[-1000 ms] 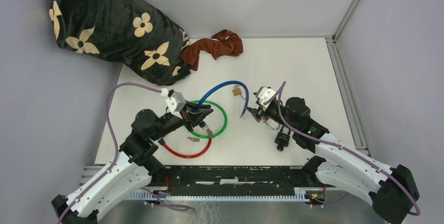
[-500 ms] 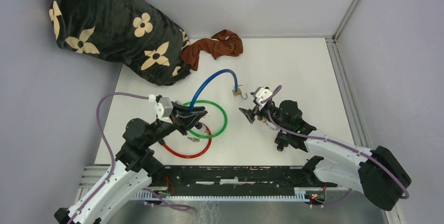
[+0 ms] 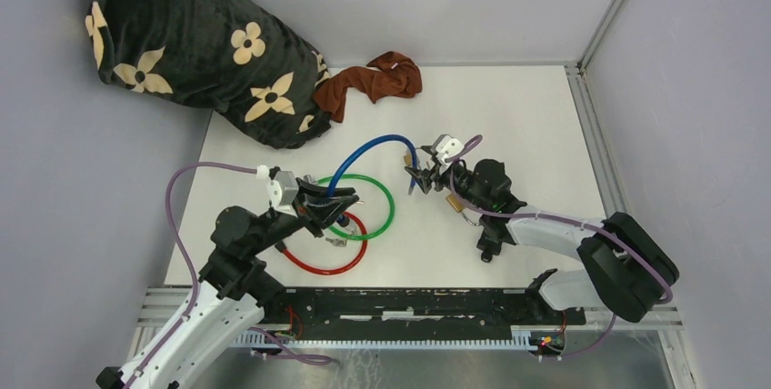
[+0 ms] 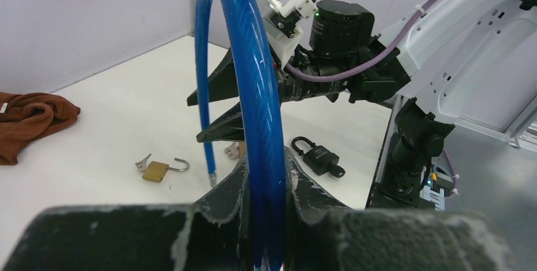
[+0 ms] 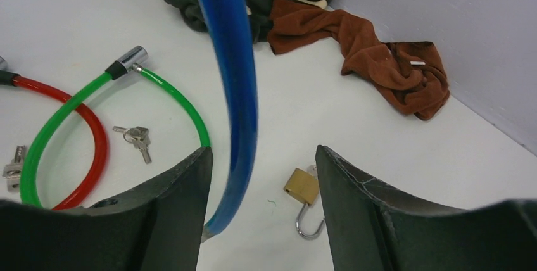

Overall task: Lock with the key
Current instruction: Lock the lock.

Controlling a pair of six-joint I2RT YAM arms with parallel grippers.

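My left gripper [image 4: 266, 160] [image 3: 345, 204] is shut on a blue cable lock [image 4: 237, 75] [image 3: 373, 142], which arches up and over to the right. The cable's bare free end [image 5: 212, 225] hangs well above the table between the fingers of my open right gripper [image 5: 261, 151] [image 3: 416, 175], nearer its left finger. A brass padlock [image 5: 301, 185] [image 4: 155, 171] lies below with its shackle open and a key in it. A black padlock [image 4: 318, 157] with a key in it lies near the right arm. Loose keys [image 5: 136, 137] lie inside the green loop.
A green cable lock [image 3: 388, 205] and a red one [image 3: 318, 267] lie coiled under the left arm. A brown cloth [image 3: 377, 80] and a dark flowered blanket [image 3: 191, 44] sit at the back left. White table [image 3: 518, 125] lies to the right.
My right gripper has swung left and forward, so its open fingers now straddle the blue cable's hanging end. The left arm drew back a little, still holding the cable.
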